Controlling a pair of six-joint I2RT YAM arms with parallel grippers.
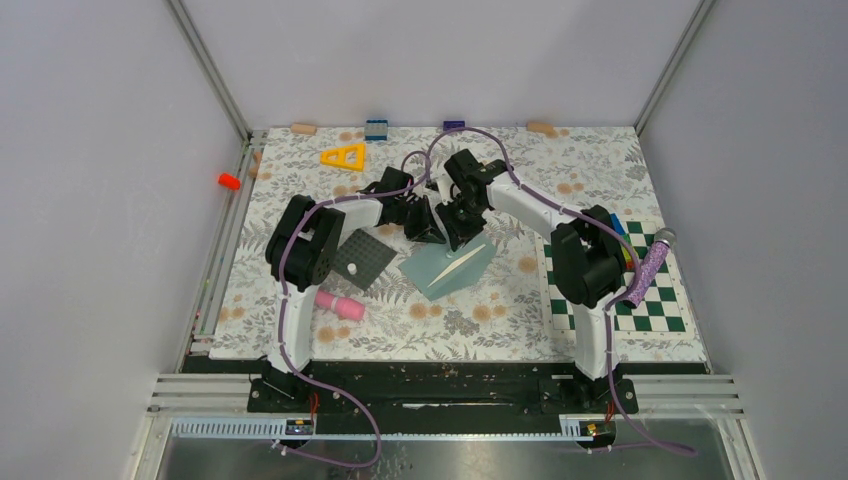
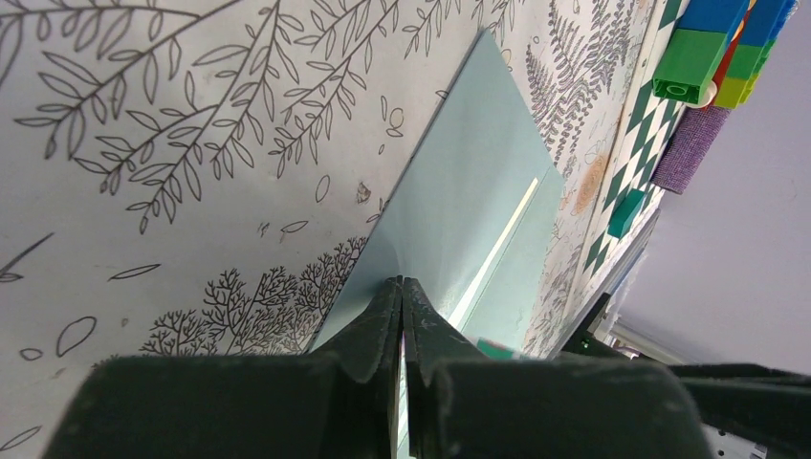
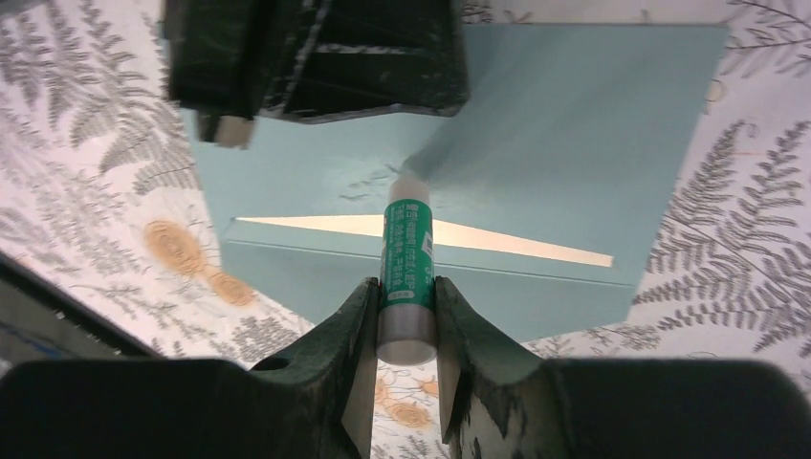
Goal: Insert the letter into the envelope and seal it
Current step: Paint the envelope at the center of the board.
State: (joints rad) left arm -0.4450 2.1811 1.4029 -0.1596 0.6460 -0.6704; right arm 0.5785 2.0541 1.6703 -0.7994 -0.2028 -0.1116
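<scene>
The teal-grey envelope (image 1: 445,268) lies in the middle of the flowered cloth with its triangular flap open. A pale strip at its mouth (image 3: 459,234) is all that shows of the letter. My left gripper (image 2: 403,283) is shut at the far edge of the envelope's body, and in the right wrist view it appears as a black block (image 3: 316,57) over the body. My right gripper (image 3: 404,287) is shut on a green-and-white glue stick (image 3: 407,253), whose white tip touches the envelope's body. In the top view both grippers (image 1: 428,230) (image 1: 462,225) meet at the envelope's far edge.
A dark grey square mat (image 1: 364,258) and a pink cylinder (image 1: 340,304) lie left of the envelope. A chessboard (image 1: 655,295) with a purple roller (image 1: 653,265) and coloured bricks (image 2: 690,62) is on the right. A yellow triangle (image 1: 344,156) lies at the back.
</scene>
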